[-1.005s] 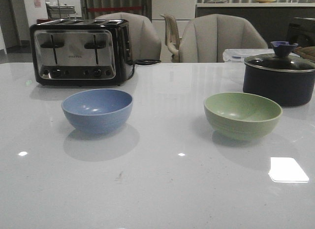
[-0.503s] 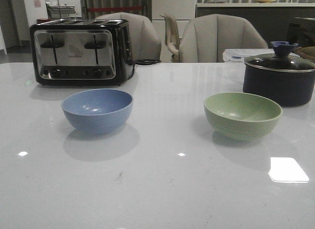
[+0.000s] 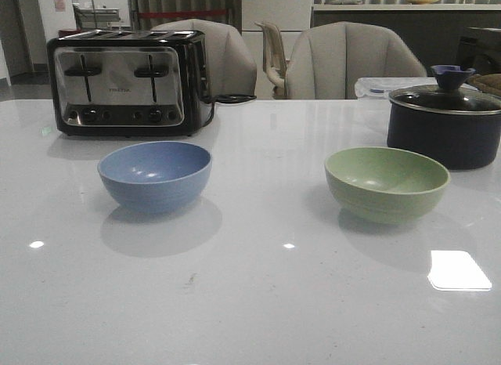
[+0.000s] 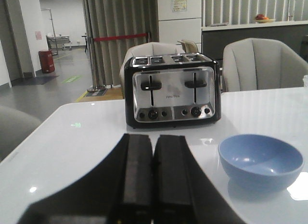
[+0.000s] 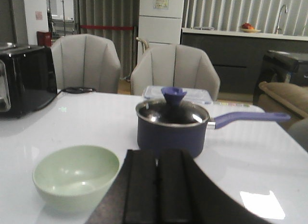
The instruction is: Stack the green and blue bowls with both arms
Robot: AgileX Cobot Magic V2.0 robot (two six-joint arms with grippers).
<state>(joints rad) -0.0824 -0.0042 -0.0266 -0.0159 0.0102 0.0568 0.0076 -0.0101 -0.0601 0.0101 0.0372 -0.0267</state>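
Two bowls are counted on the white table: one blue bowl toward the left and one green bowl toward the right, both upright, empty and well apart from each other. One four-slot toaster is set behind the blue bowl, and one dark navy lidded pot is placed just behind and to the right of the green bowl, near it but not touching. Three pale chairs are seen beyond the far edge of the table. In the front view neither arm is visible, and nothing lies between the two bowls. In the left wrist view the left claw is shown with its two black fingers pressed together, holding nothing, and the blue bowl is seen beside it with the toaster beyond. In the right wrist view the right claw is likewise closed on nothing; the green bowl lies next to it, and the pot, with its long handle, stands directly ahead.
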